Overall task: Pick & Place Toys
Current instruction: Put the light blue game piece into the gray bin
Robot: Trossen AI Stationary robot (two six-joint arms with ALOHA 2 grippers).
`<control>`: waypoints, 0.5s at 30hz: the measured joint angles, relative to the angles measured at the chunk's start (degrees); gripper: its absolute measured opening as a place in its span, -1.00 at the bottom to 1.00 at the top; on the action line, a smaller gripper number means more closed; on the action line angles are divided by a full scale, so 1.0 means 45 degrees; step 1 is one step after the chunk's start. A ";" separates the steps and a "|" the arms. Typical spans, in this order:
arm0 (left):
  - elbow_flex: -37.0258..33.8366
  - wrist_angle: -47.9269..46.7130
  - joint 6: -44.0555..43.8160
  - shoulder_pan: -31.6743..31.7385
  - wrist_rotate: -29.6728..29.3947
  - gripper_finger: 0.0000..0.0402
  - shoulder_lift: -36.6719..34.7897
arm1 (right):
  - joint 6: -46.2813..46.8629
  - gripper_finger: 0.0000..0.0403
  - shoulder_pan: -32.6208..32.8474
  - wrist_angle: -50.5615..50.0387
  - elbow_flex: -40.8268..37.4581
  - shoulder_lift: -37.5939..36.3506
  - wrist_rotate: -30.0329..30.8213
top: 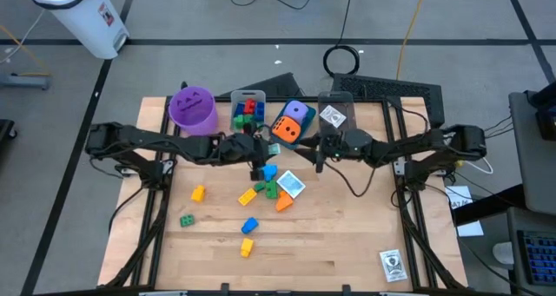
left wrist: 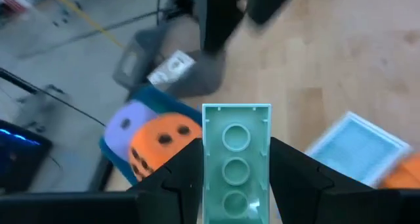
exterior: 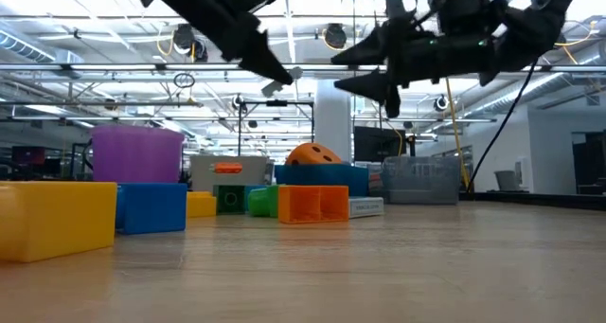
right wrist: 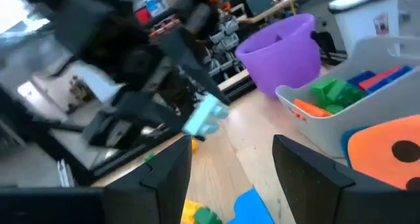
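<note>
Wooden counter [top: 347,244] on a grey floor; a ceiling-trussed room lies beyond. Left end effector [left wrist: 235,184], above the centre toy cluster, is closed on a pale teal brick [left wrist: 235,159]. Right end effector [right wrist: 231,165] hovers nearby, parted and empty.

In the left wrist view the pale teal brick [left wrist: 236,165] runs off the picture's edge between the fingers [left wrist: 180,184], and the orange die [left wrist: 159,145] behind is blurred. The printed card [top: 393,265] at the table's corner is too small to read.
</note>
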 joint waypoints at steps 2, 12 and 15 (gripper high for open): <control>0.0404 -0.0171 0.0391 -0.0120 -0.0298 -0.25 0.0268 | 0.0469 0.00 -0.0069 0.0078 0.0082 0.0316 -0.0063; 0.2837 -0.1978 0.1615 -0.0312 -0.1011 -0.24 0.2212 | 0.0745 -0.06 -0.0075 0.0272 0.1027 0.1325 -0.0662; 0.3447 -0.2340 0.1989 -0.0365 -0.1036 -0.24 0.2710 | 0.0735 -0.09 -0.0080 0.0318 0.1000 0.1309 -0.0658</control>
